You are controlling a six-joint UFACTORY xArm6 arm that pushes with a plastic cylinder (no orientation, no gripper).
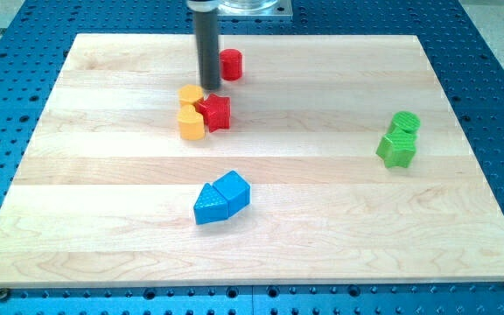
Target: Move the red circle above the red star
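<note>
The red circle [231, 65] stands near the top of the wooden board [322, 175], above and slightly right of the red star [216, 111]. My tip [208, 87] is at the end of the dark rod, just left of and a little below the red circle, and just above the red star. The tip sits close beside the red circle; I cannot tell if it touches it.
Two yellow blocks touch the red star's left side: a yellow hexagon [191, 94] and a yellow heart-like block [191, 123]. Two blue blocks [221, 198] lie together at lower centre. A green circle [404, 122] and a green star [397, 150] sit at the right.
</note>
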